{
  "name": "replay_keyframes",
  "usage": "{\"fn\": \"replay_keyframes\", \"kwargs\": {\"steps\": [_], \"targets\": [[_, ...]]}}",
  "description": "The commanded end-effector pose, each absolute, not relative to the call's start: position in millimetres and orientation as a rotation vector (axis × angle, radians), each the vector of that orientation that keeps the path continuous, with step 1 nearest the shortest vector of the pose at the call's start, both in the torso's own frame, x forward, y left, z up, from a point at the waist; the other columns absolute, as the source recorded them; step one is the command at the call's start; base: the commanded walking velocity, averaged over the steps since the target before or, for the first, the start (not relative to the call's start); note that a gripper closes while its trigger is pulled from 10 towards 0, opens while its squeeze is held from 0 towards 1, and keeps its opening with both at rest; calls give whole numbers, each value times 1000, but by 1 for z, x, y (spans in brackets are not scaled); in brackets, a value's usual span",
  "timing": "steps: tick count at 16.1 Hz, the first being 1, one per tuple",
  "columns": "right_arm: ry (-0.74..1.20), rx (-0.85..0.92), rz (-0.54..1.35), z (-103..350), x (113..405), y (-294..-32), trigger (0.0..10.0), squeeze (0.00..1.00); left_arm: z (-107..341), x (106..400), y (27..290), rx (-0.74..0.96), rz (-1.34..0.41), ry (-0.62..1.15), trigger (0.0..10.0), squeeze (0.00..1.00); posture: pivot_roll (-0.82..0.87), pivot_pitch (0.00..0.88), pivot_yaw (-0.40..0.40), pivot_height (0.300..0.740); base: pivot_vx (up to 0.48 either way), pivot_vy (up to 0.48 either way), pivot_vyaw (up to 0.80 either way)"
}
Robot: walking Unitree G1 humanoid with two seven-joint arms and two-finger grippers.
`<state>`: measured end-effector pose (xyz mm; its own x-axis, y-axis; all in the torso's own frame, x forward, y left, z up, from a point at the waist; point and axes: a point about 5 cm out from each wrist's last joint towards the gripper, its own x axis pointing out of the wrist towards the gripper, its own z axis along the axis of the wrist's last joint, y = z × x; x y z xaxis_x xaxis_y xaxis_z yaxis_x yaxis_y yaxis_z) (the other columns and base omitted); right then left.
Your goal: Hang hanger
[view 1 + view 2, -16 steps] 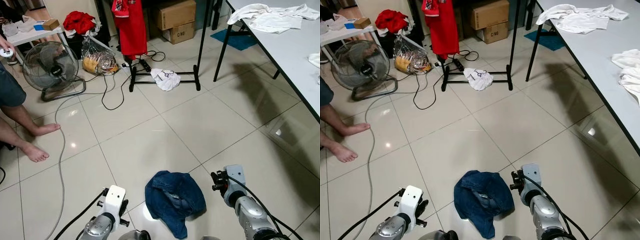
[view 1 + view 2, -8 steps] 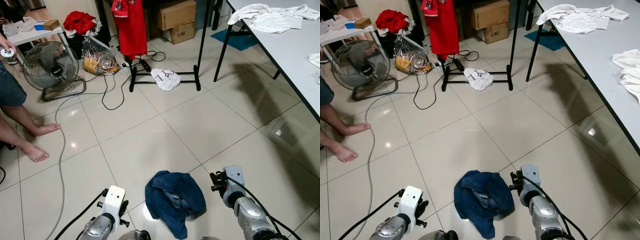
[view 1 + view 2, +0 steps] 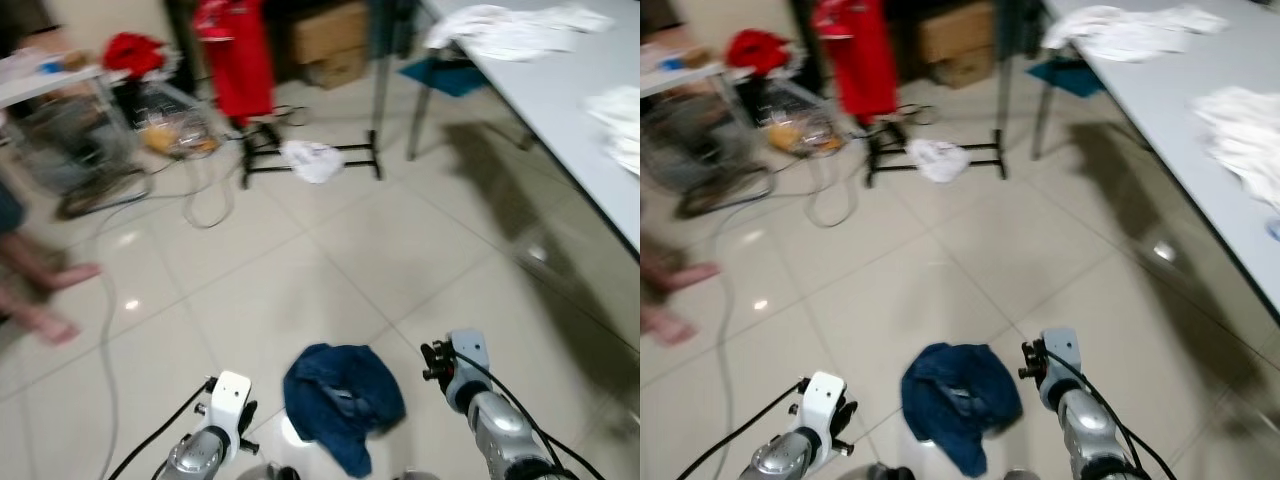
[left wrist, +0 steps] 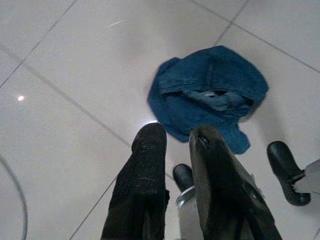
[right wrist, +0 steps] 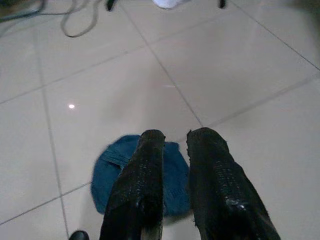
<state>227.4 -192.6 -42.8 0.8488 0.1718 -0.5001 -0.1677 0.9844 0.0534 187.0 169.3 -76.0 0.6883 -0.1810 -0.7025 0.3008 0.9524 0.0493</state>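
Now the head view has swung and blurred, so the camera moved; the blue garment (image 3: 342,404) lies unchanged just beyond both jaws. Left gripper (image 4: 172,140) and right gripper (image 5: 175,137) are nearly closed, empty. Hanger possibly on the white cloth (image 3: 311,160), well beyond.

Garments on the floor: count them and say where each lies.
2. A crumpled blue denim garment lies on the tiles between the robot's arms; a white garment lies at the clothes rack's base. Blur may hide others.

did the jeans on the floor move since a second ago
No. The jeans lie on the same tile, the seam just beyond them as before. The blurred picture shifted because the camera turned.
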Motion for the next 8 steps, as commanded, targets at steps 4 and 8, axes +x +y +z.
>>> {"fn": "replay_keyframes", "kwargs": {"steps": [4,8], "targets": [[510,2,184,-40,230,-191,10000,0,-76,188,170,185,-280,771,10000,0,-188,27,111,740,0,0,0],[509,-4,182,-40,231,-190,10000,0,-76,187,171,178,-275,775,10000,0,-182,26,111,740,0,0,0]]}}
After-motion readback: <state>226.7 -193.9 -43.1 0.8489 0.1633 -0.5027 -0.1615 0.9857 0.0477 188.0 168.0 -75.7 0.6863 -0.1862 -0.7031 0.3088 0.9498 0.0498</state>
